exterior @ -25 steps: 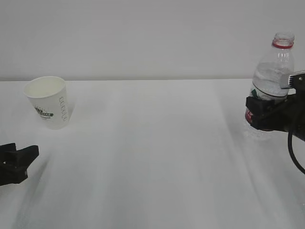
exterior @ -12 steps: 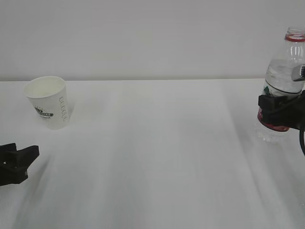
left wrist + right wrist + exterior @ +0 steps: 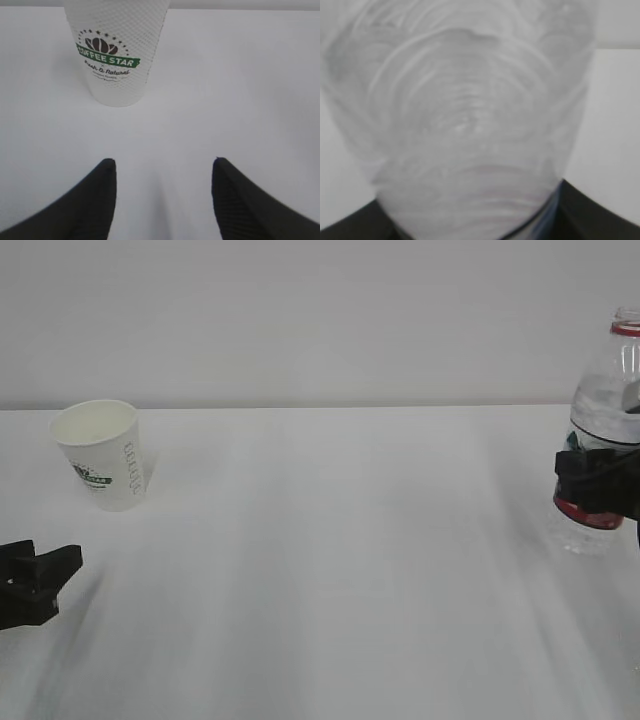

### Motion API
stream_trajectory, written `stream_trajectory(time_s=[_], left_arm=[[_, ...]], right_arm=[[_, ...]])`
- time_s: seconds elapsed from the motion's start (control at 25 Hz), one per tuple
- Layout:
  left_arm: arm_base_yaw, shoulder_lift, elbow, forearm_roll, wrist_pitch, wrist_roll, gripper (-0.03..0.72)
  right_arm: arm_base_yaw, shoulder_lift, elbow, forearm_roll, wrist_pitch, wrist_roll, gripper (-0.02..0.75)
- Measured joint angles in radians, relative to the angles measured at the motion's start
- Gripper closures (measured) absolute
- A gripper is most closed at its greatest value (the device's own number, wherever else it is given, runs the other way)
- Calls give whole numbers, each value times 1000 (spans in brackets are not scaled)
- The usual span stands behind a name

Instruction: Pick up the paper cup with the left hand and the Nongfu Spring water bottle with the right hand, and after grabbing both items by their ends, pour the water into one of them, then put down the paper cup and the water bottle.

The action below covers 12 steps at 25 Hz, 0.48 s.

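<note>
Exterior view | right gripper point(image 3: 597, 480) clamps Nongfu Spring water bottle point(image 3: 603, 400) at 3 o'clock | left gripper point(image 3: 162, 172) wide, empty | paper cup point(image 3: 116, 50) at 9 o'clock on table point(image 3: 330, 560)

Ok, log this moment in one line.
left gripper open, short of paper cup | right gripper holding water bottle | table

On the paper cup point(image 3: 116, 50), in the left wrist view: "COFFEE STAR" in white capitals on a green band, under a dark coffee-bean mark ringed by small stars; beneath it, script lettering, roughly "Fresh & Natural". In the exterior view, grey vertical lettering down the cup's side, too small to read
</note>
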Motion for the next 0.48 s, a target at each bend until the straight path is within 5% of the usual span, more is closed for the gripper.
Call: stream_trajectory(time_s=[0.48], left_arm=[[0, 0, 0, 6, 0, 0, 247]], right_arm=[[0, -1, 95, 173, -233, -84, 330]])
